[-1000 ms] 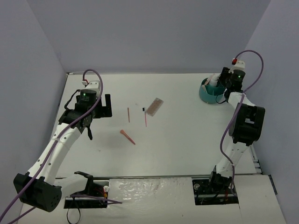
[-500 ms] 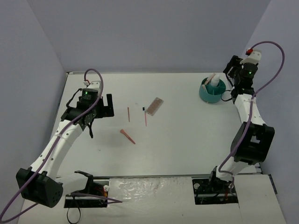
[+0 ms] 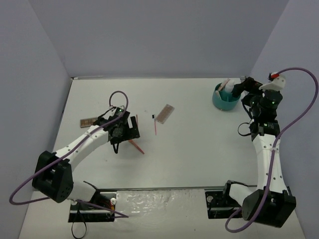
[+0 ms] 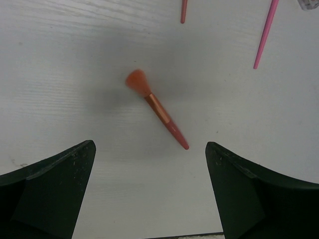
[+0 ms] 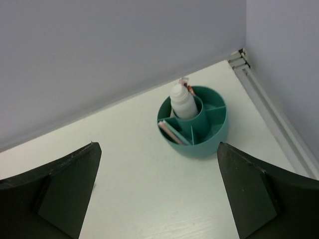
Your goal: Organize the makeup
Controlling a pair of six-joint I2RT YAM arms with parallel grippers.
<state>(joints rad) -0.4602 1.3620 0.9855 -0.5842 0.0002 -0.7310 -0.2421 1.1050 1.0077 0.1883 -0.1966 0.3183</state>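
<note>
An orange brush [image 4: 157, 109] lies on the white table just ahead of my open left gripper [image 4: 149, 145], which hovers above it with nothing between the fingers; from above the gripper [image 3: 127, 130] covers part of the brush [image 3: 137, 146]. A pink stick [image 3: 155, 128] and a brown-pink palette [image 3: 164, 113] lie to the right of it, and a second palette [image 3: 88, 121] to the left. My right gripper [image 5: 158, 145] is open and empty, held back from the teal tub [image 5: 204, 147], which holds a white bottle [image 5: 182, 102] and a flat palette [image 5: 173, 132].
A thin red stick [image 4: 184, 10] lies beyond the brush. A small black piece [image 3: 152, 116] sits near the table palette. The tub [image 3: 222, 104] stands in the far right corner, by the wall and a metal rail [image 5: 269, 114].
My left arm swung right, from over the left palette to above the orange brush, uncovering that palette. My right gripper drew back from the tub and opened wider.
</note>
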